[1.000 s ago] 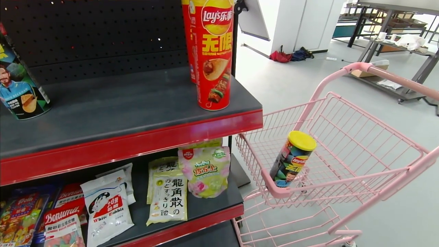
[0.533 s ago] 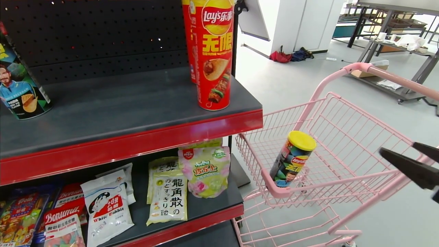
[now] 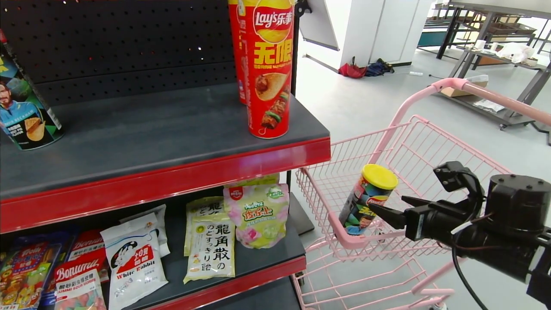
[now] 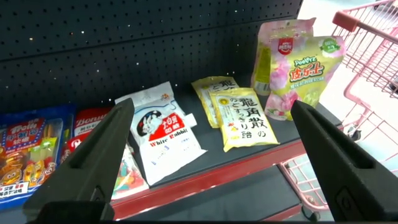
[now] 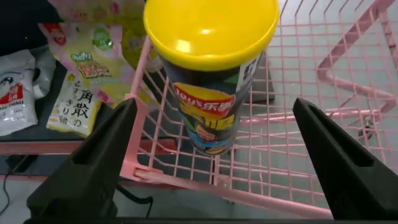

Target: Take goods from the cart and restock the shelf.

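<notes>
The chip can [image 3: 368, 200], dark with a yellow lid, is standing nearly upright and leaning slightly in the pink cart [image 3: 432, 129], at the basket corner nearest the shelf, toward 4 o'clock in the head view. The right gripper [image 3: 387, 202] is hovering just beside it at 3 o'clock, its fingers spread wide and gripping nothing. From the right wrist view the can is sitting in line between the two fingers; whether a tip is touching it cannot be told. The left gripper [image 4: 211, 107] is also gaping wide and carrying nothing, facing the lower shelf and its snack bags [image 4: 163, 134].

The upper shelf board [image 3: 150, 129] is running dark grey with a red front edge. It is carrying a tall red can [image 3: 267, 69] at 12 o'clock and a dark can [image 3: 26, 107] at 9 o'clock. Behind the cart a pale grey floor [image 3: 366, 103] is stretching toward a white pillar [image 3: 379, 30] and metal tables [image 3: 495, 47] at 1 to 2 o'clock.

Half a second ago only the right gripper's fingertips were showing at the 3 o'clock edge; the arm has since been swinging in across the cart to the can, which is staying put.
</notes>
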